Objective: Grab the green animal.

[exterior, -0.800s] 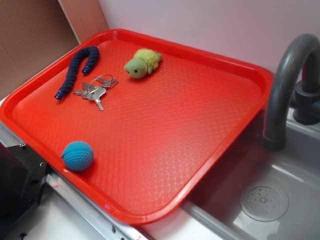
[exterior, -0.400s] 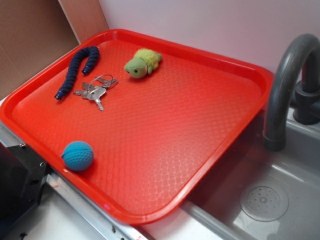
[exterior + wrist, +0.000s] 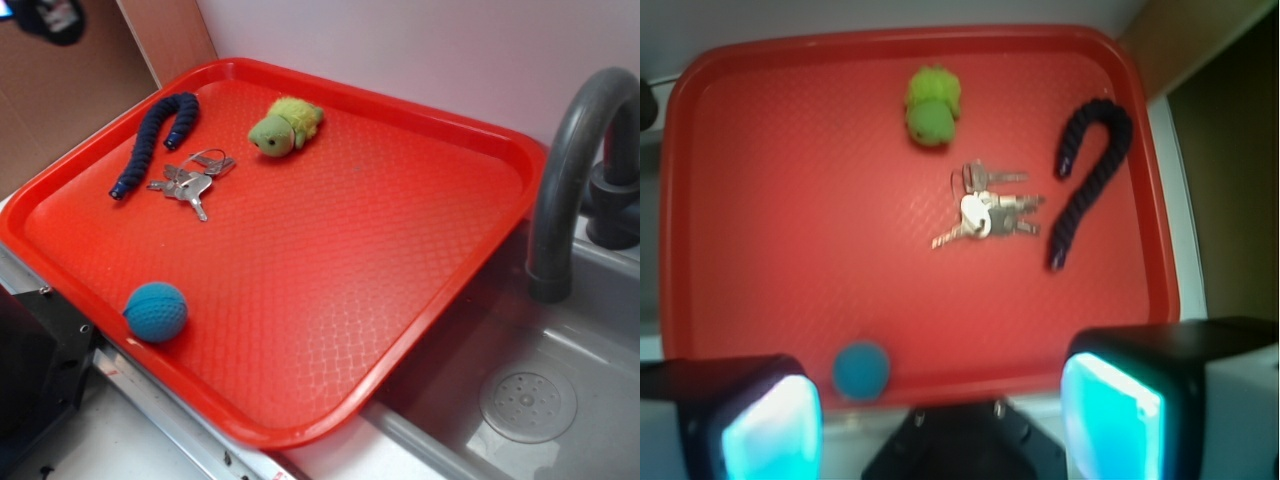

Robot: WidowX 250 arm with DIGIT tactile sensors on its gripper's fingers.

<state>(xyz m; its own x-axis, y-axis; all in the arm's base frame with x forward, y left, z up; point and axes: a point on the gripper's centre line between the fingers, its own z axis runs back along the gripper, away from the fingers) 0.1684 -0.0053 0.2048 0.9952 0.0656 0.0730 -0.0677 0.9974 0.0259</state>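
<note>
The green animal is a small lime plush lying near the far edge of the red tray. In the wrist view the green animal sits at the top middle, far from my gripper. The two cyan pads stand wide apart with nothing between them, so the gripper is open. It hovers high above the tray's near side. In the exterior view only a dark bit of the gripper shows at the top left corner.
A bunch of keys, a dark blue ribbed worm toy and a blue knitted ball also lie on the tray. A grey faucet and sink basin stand to the right.
A dark part of the gripper has come into the exterior view at the top left corner. The objects on the tray have not moved.
</note>
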